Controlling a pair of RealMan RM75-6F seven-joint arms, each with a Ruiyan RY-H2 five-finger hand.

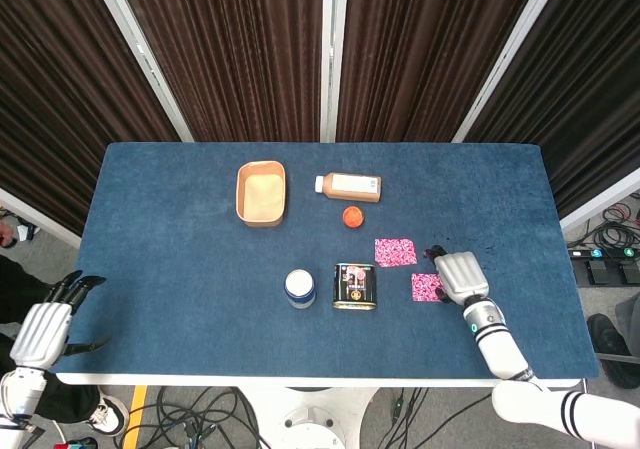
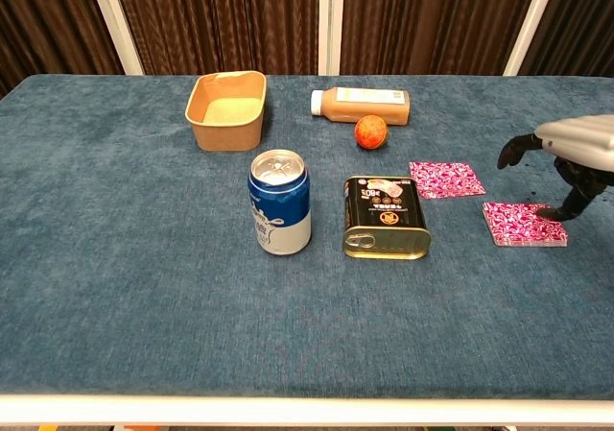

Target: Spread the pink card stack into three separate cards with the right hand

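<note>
So far you have one pink card (image 2: 446, 179) lying flat by itself toward the right half of the tabletop, just right of the rectangular tin (image 2: 387, 217) and a little in front of the small orange fruit (image 2: 371, 131). The remaining pink stack (image 2: 523, 223) sits closer to the front edge and further right, apart from that single card. From how it looks, two cards are probably still together there, so one more has to come off.

Your right hand (image 1: 461, 277) hovers at the stack's right side. Its fingers are spread and curled downward with nothing between them; in the chest view one dark fingertip (image 2: 554, 211) seems to touch or nearly touch the stack's right edge, though I cannot tell for sure. Your left hand (image 1: 42, 331) hangs off the front-left corner of the table, fingers apart, holding nothing.

Expect the cards to be light, thin and fairly stiff, with a smooth face that slides easily on its neighbour but drags on the blue cloth (image 1: 180, 229). That favours sliding over lifting: press a fingertip lightly on the top card's face, near its middle or far edge, and drag sideways so the lower one stays put. Press too hard and both will likely travel together; pinching an edge would be fiddly, since the stack lies low on soft fabric. There is open cloth toward the right edge for the third card.
</note>
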